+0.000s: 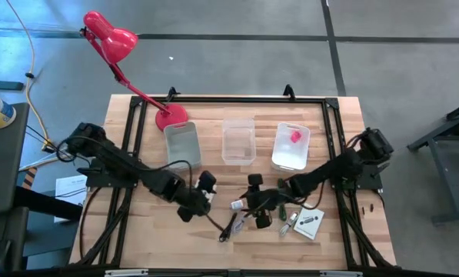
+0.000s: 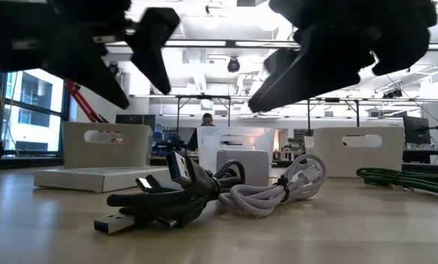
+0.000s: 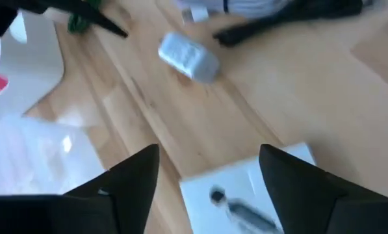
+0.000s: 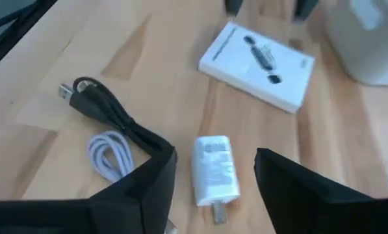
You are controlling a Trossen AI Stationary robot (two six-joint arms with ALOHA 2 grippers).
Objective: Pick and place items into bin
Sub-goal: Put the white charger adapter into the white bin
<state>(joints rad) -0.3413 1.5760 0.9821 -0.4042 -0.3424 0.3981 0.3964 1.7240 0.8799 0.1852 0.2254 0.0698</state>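
Note:
My left gripper (image 1: 202,192) hovers open over a white card with dark print (image 3: 245,195), which lies flat on the table between its fingers in the left wrist view. My right gripper (image 1: 257,203) hangs open above a small white charger block (image 4: 213,168). A black cable (image 4: 109,114) and a coiled white cable (image 4: 109,156) lie beside the block. The second white card (image 1: 310,223), a bundled green cable (image 1: 281,209) and a bundled pale cable (image 1: 287,228) lie under the right arm. A pink cube (image 1: 296,136) sits in the right-hand bin (image 1: 283,160).
Three bins stand in a row at the far middle of the table: a grey one (image 1: 183,144), a clear one (image 1: 238,140) and the white one. The red desk lamp (image 1: 110,38) has its base (image 1: 171,118) beside the grey bin. Bare wood lies along the near edge.

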